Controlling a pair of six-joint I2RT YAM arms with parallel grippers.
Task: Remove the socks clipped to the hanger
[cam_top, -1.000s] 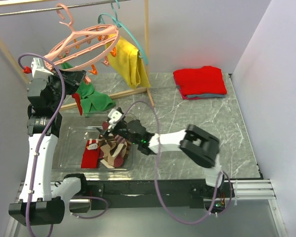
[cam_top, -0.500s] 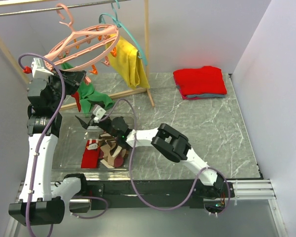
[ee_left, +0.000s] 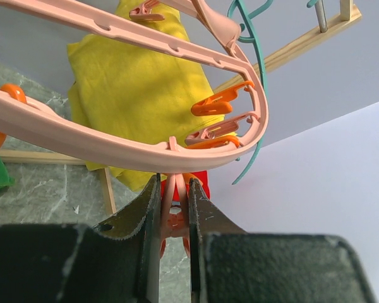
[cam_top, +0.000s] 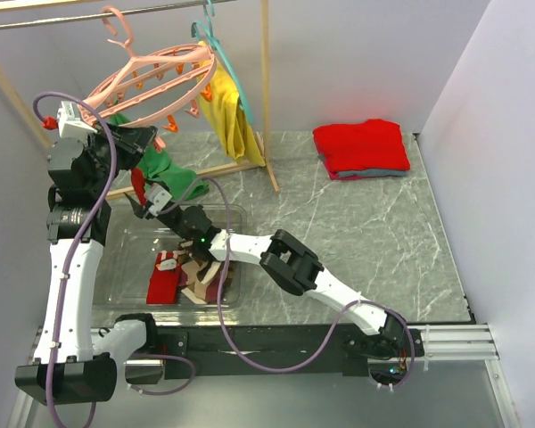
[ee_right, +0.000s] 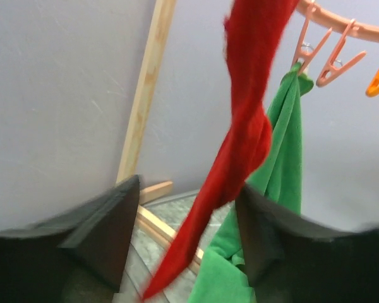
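Yellow garment (cam_top: 230,111) on teal hanger (cam_top: 216,53), green cloth (cam_top: 174,174), folded red cloth (cam_top: 361,147) at right

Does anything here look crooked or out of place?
Yes. The hanger hangs tilted, not level; the left hand pinches a clip on its rim. One red sock dangles from it, between the fingers of the open right hand.

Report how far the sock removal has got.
Done: several socks lie in the tray. In hand: the left hand pinches a clip on the hanger, and the right hand stands open around a red sock hanging from it. Left: pulling that sock free.
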